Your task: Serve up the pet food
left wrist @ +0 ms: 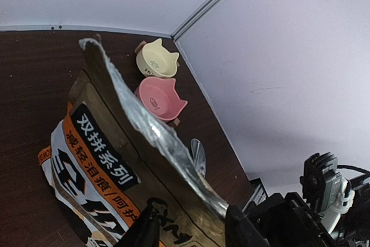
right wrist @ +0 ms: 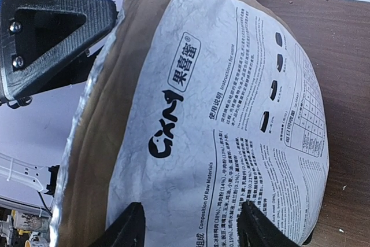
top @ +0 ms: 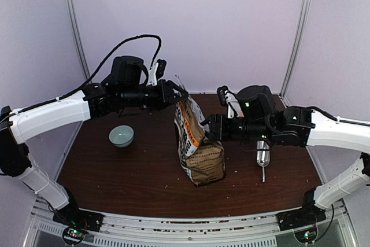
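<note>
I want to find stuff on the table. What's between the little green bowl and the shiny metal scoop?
The tall brown kraft pet food bag stands between the pale green bowl and the silver scoop, seen from the top view.

Kibble hidden inside bag (top: 199, 143)

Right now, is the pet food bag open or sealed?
Open: the bag shows a parted top edge with silver lining exposed. Its contents are not visible.
</note>
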Robot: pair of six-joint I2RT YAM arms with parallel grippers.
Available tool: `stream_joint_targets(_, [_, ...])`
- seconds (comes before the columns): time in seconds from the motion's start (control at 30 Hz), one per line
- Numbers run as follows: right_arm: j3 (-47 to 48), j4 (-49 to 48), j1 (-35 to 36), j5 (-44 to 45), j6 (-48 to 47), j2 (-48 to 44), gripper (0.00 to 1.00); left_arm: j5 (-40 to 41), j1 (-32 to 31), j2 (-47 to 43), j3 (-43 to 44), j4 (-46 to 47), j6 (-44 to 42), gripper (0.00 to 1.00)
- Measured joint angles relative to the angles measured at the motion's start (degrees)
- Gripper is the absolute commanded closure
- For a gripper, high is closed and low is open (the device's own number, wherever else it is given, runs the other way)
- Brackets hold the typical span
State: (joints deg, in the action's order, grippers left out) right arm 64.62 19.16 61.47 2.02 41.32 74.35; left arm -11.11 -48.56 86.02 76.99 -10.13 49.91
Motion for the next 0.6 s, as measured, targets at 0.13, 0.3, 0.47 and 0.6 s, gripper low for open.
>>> stream_joint_targets(0.13, [0.9,0.9,0.4,0.6,-0.5,0.6,0.45,-0.3,0.0,0.0,0.0,0.0,0.3,0.6])
stream_joint_targets(0.3, [2.9,2.5,1.6,1.9,-1.2,2.1,0.45,-0.7,0.0,0.0,0.0,0.1,0.7,0.65])
stream_joint_targets(0.47, [4.7,3.8,2.7,3.4,-2.2,3.6,0.45,-1.3,0.0,0.0,0.0,0.1,1.2,0.73])
stream_joint_targets(0.6, [5.0,4.5,3.1,4.1,-2.4,4.0,0.45,-1.6,0.0,0.0,-0.1,0.0,1.4,0.85])
